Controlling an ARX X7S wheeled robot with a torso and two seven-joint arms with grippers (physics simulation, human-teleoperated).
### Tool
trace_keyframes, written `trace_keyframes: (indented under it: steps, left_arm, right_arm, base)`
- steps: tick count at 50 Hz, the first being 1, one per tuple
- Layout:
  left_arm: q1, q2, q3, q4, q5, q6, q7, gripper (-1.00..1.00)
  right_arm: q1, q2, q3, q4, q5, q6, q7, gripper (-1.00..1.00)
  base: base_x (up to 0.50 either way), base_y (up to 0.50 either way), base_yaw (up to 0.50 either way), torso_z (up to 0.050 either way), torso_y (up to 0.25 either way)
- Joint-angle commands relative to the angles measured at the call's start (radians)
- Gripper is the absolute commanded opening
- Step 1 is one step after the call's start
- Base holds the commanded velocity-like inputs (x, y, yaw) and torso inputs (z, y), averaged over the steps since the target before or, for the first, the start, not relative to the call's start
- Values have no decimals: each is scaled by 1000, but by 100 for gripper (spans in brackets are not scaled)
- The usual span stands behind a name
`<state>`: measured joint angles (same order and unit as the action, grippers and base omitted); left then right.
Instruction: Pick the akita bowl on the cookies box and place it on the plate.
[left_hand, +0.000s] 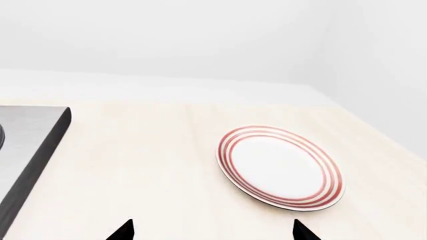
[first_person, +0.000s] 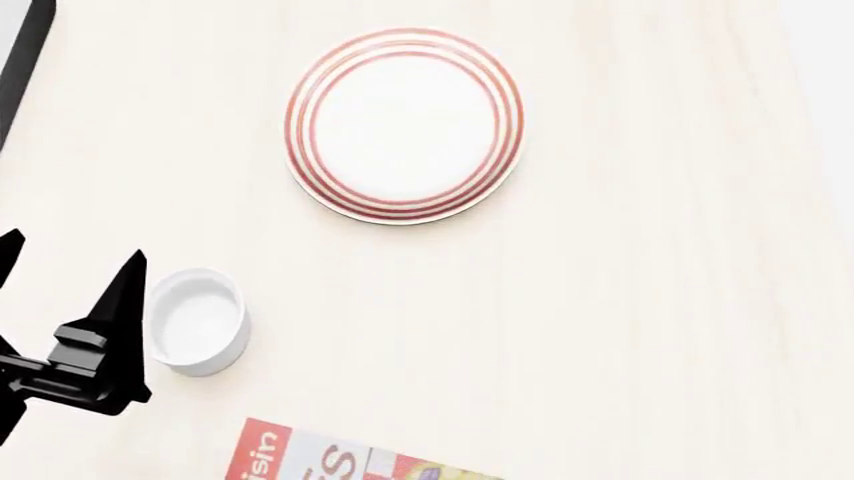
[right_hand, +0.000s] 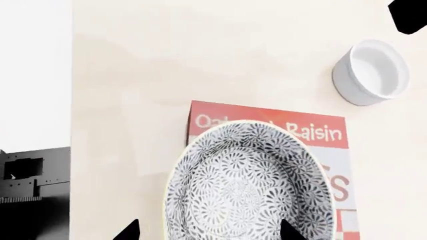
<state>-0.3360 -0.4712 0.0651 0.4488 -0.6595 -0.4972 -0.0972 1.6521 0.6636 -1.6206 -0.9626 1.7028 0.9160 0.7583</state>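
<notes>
In the right wrist view the akita bowl (right_hand: 247, 185), white with a dense grey-black flower pattern, sits on the red and white cookies box (right_hand: 267, 127). My right gripper (right_hand: 208, 232) is open just above it. One fingertip is over the bowl's inside and the other is outside its rim, over the counter. The plate (first_person: 404, 125), white with thin red rings, lies empty farther back on the counter, and it also shows as the plate (left_hand: 280, 167) ahead of my left gripper (left_hand: 213, 234). The left gripper (first_person: 74, 255) is open and holds nothing. From the head view the bowl is out of sight; only a corner of the cookies box (first_person: 334, 460) shows.
A small plain white bowl (first_person: 200, 320) stands right beside my left gripper, between the cookies box and the plate; it shows too as the white bowl (right_hand: 372, 72). A dark grey raised slab (left_hand: 33, 145) borders the counter on the left. The robot's dark base (right_hand: 33, 195) shows past the counter edge.
</notes>
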Motion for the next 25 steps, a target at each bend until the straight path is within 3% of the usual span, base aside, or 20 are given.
trace_keyframes:
  steps: [1, 25]
  left_arm:
    - [3, -1, 2, 1, -2, 3, -1, 100]
    - [7, -6, 2, -3, -15, 5, 1, 100]
  right_arm:
    - [1, -31, -30, 37, 10, 37, 4, 100]
    - [-2, -117, -62, 50, 29, 72, 36, 100]
  base:
    - [0, 0, 0, 0, 0]
    - [0, 0, 0, 0, 0]
